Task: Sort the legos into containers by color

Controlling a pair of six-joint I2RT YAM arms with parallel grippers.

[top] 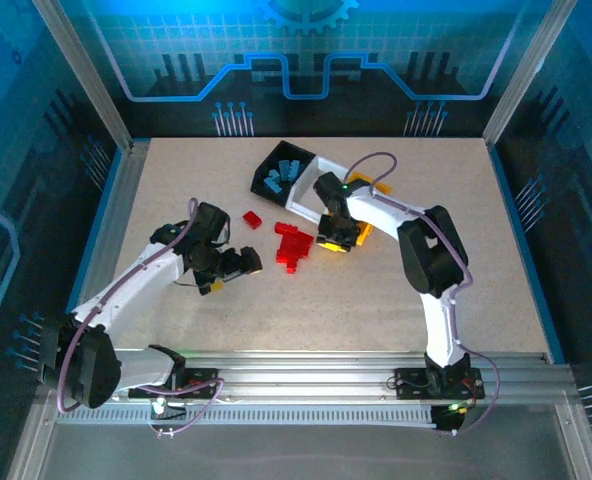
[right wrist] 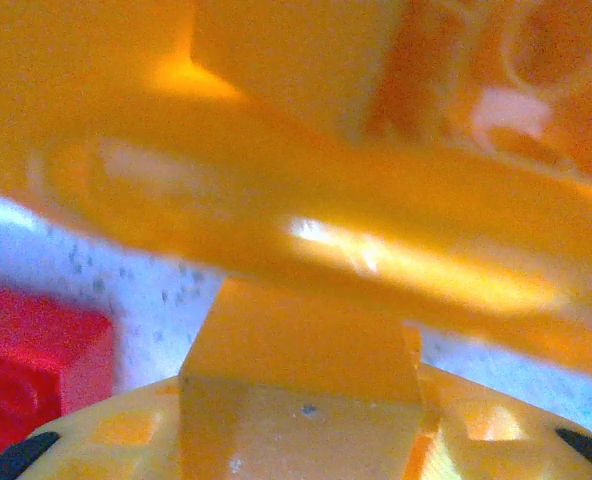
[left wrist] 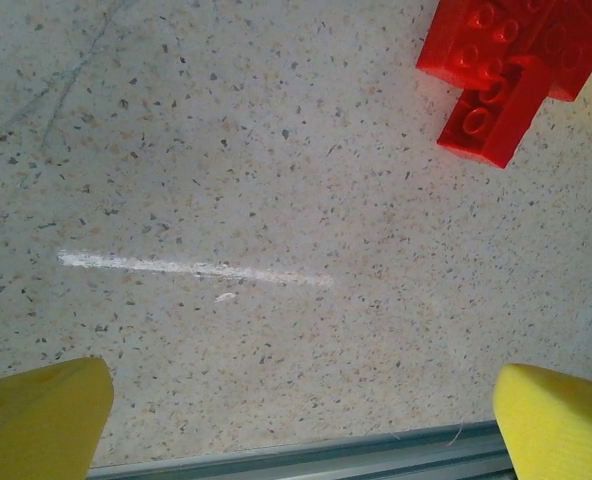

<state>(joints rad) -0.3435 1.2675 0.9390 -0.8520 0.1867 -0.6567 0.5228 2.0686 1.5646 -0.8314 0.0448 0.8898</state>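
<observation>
1. A speckled beige table is seen from above, with two arms bolted at its near edge.
2. The left arm is stretched toward the middle of the table. The right arm is bent left over the bins.
3. Three joined bins are set at the far middle of the table. The black bin is on the left and the white bin is beside it. The orange bin is largely covered by the right arm.
4. The left gripper is held well above bare table. In its wrist view its yellow fingertips are spread wide, with nothing between them.
5. The right gripper is lowered just right of the red pile, by the orange bin. Its wrist view is blurred orange, with something orange pinched between its fingertips.
6. Blue legos are gathered in the black bin.
7. Red legos are piled on the table between the grippers, and are also seen in the left wrist view.
8. One red lego is left apart, to the left of the pile.
</observation>
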